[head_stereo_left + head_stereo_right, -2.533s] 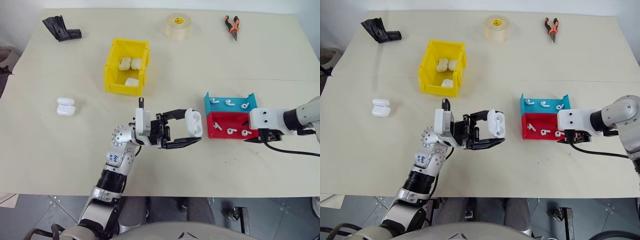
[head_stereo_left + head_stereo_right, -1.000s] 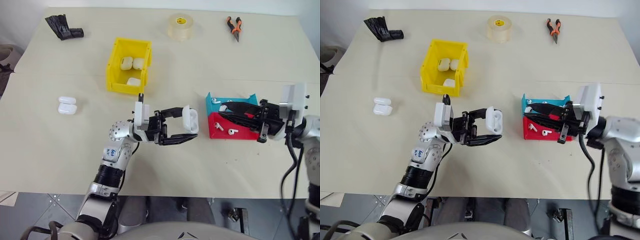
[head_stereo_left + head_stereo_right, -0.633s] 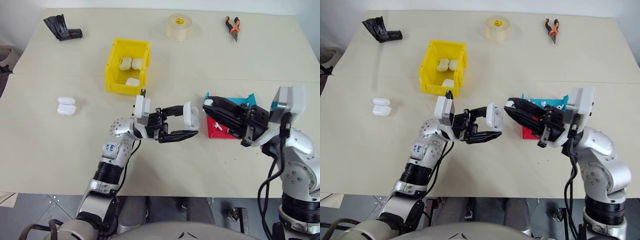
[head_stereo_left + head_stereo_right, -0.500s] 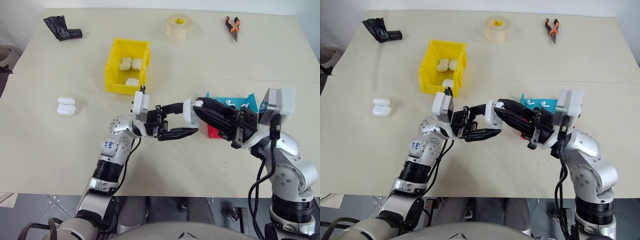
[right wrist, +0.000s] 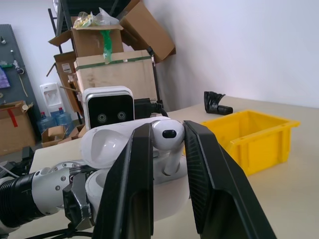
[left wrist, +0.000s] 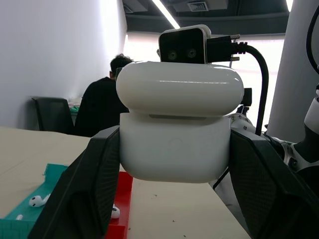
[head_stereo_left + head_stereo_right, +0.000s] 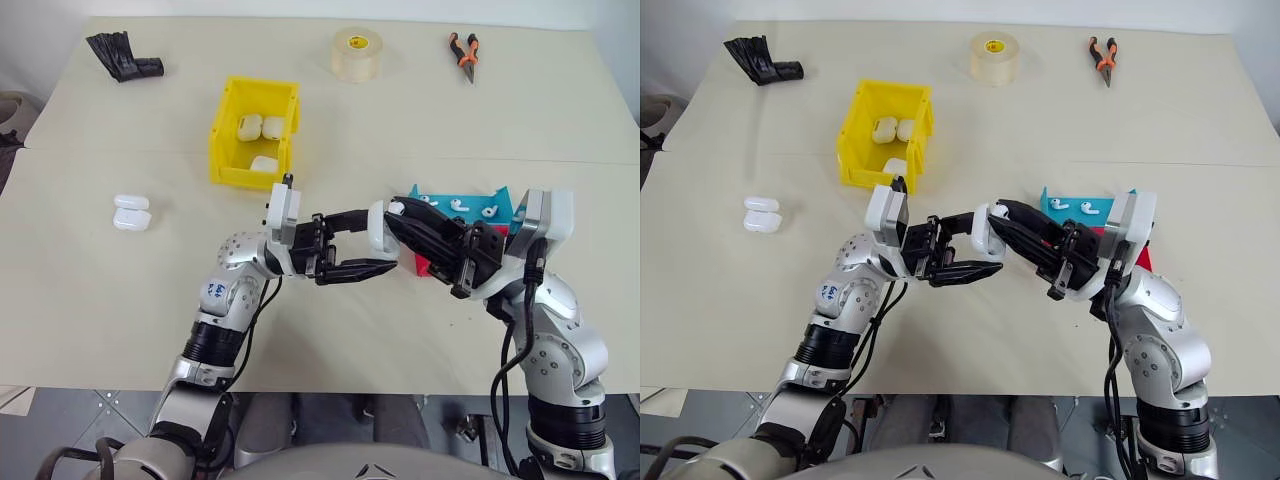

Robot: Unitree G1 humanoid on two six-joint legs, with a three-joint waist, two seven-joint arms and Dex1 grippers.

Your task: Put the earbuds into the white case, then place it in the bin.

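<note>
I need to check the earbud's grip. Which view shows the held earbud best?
The right wrist view: the earbud sits pinched between the right end effector fingers, over the open case. Both eye views show it as a tiny white spot. The left wrist view shows the case's back.

A roll of pale tape (image 7: 357, 53) lies flat near the far edge of the cream table (image 7: 120, 300), with orange-handled pliers (image 7: 463, 51) well apart to one side of it and a crumpled black object (image 7: 123, 55) at the far corner on the other side. A blue tray (image 7: 495, 209) sits against a red tray (image 7: 1142, 256), the blue one farther from the near edge. Beyond the table, a person in dark clothing (image 6: 104, 107) sits with their back turned beside a dark chair (image 6: 53, 115), and cardboard boxes (image 5: 112, 52) are stacked against a wall.
</note>
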